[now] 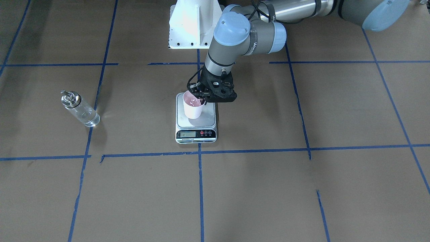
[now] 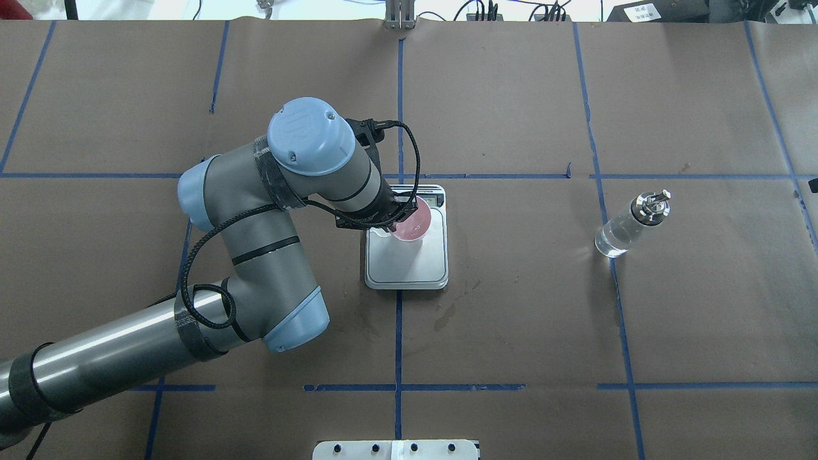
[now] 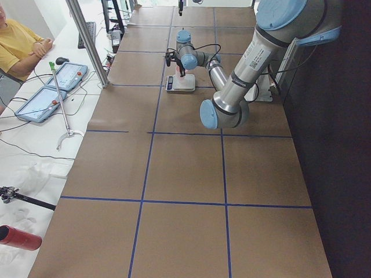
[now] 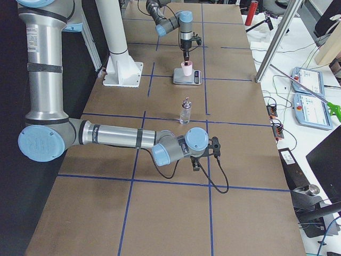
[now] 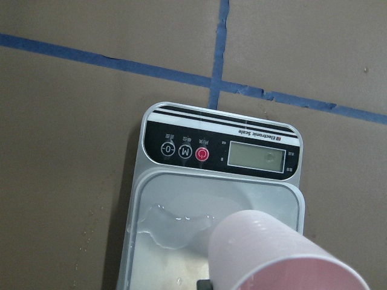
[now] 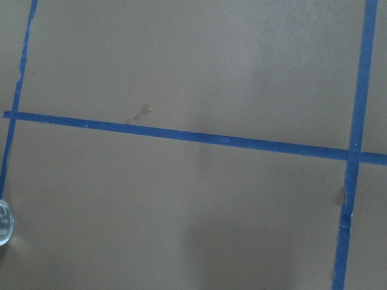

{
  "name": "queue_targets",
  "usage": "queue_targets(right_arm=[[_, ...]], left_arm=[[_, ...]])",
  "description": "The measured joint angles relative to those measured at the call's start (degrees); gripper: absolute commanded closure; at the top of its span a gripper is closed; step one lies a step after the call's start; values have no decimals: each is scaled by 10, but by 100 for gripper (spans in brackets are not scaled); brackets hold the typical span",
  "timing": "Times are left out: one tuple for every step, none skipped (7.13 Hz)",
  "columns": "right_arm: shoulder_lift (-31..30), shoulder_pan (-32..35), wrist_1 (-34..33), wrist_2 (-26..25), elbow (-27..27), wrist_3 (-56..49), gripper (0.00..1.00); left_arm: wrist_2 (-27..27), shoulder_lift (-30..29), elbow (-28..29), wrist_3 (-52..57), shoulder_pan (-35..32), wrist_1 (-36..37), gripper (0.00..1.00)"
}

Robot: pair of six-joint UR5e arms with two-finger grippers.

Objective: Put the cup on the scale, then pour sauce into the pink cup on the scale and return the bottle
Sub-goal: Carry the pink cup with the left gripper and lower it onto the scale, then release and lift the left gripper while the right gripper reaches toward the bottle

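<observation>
The cup, white outside and pink inside, stands on the scale's steel platform, toward its display end. My left gripper reaches down over the cup and is shut on its rim. In the left wrist view the cup fills the lower right over the scale. The bottle stands alone on the table, far from the scale; it also shows in the overhead view. My right gripper hovers over bare table nearer than the bottle; I cannot tell whether it is open or shut.
A small clear puddle lies on the scale's platform. Wet stains mark the paper near the scale. The white robot base stands behind the scale. A metal pole and the operators' tablets are past the table's edge.
</observation>
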Motion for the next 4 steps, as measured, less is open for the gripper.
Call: queue_targets(right_arm=[[0,0,0,0,0,0,0],[0,0,0,0,0,0,0],[0,0,0,0,0,1,0],[0,0,0,0,1,2,0]], left_arm=[[-1,0,0,-1,0,4,79],[-2,0,-2,-1,0,11,68],[-3,0,-5,-1,0,15,48],[-3,3,-19,-1,0,19,38]])
